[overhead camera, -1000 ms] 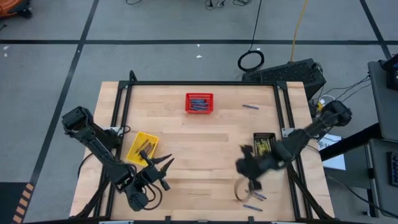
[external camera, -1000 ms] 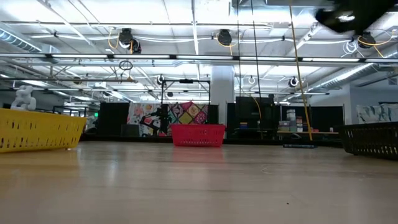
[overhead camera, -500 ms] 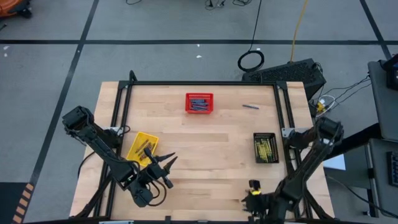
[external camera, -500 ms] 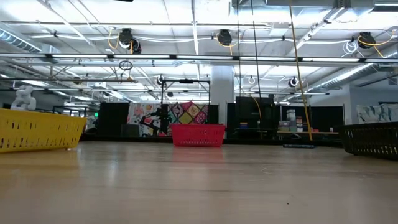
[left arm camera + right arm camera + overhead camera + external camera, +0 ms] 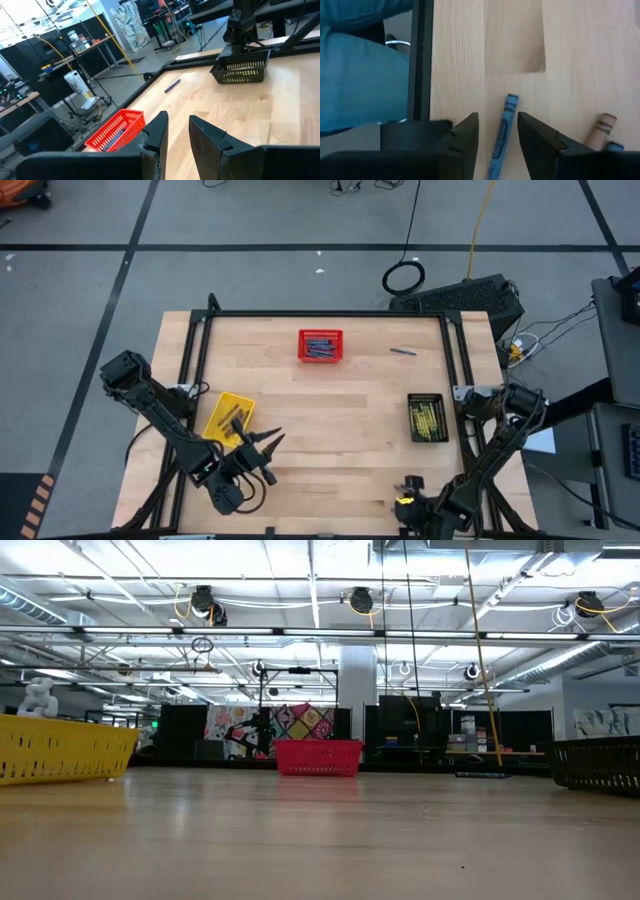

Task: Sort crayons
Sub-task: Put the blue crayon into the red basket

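A blue crayon (image 5: 501, 134) lies on the tabletop (image 5: 570, 60) between the right end effector's (image 5: 498, 131) spread fingers, a brown crayon (image 5: 600, 131) nearby; from above, that end effector (image 5: 407, 500) sits at the tabletop's near edge; the left end effector (image 5: 176, 134), released, waits beside the yellow basket (image 5: 228, 417).
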